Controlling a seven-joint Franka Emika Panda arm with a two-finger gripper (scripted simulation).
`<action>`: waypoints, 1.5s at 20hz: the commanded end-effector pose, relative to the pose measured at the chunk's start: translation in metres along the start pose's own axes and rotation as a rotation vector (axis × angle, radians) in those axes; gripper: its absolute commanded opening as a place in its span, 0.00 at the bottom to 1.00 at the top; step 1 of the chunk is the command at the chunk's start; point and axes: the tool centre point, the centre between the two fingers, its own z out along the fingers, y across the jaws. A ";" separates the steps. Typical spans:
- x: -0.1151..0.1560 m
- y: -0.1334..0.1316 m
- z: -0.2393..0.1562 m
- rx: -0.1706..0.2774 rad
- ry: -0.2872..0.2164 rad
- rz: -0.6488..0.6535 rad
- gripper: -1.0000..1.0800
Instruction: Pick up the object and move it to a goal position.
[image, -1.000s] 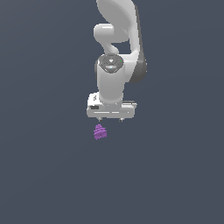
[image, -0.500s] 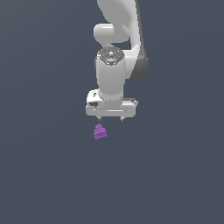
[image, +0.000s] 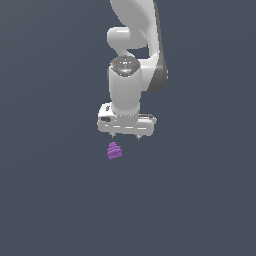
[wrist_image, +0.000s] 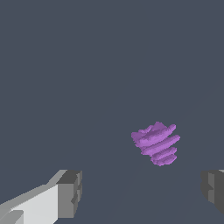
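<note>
Object (image: 114, 150) first — the small purple lump with its ridged, tiered sides is sitting on the plain grey floor (image: 55, 200), nothing touching it. In the exterior view it is lying just below the gripper (image: 126, 137) and a little toward the exterior view's left of the gripper's middle, with a clear strip of floor showing between the fingertips and the top of the lump. In the wrist view the object (wrist_image: 156, 143) is showing ahead of the two fingers (wrist_image: 69, 193), nearer to the far dark pad than to the white-backed one, and not between them.

The gripper is standing spread wide — the two pads are sitting well apart in the wrist view, with bare floor between them, and they are gripping nothing. The object looks narrower than that gap, so the opening seems ample for a grasp.

As for progress, I am judging the task to be at its approach stage. The arm (image: 132, 75) is hanging nearly straight down over the object, but nothing is being held, so the pick-up is not yet done. What is left, as far as these views are showing: centring the fingers over the lump, lowering around it, closing, lifting, and carrying it to the goal. No goal marker is showing in either view, so I cannot tell where that place is lying or how far the carry is going to be.
</note>
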 end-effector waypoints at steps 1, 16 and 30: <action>0.000 0.002 0.003 0.001 -0.002 0.038 0.96; -0.003 0.022 0.033 0.009 -0.015 0.450 0.96; -0.009 0.047 0.063 0.002 -0.023 0.895 0.96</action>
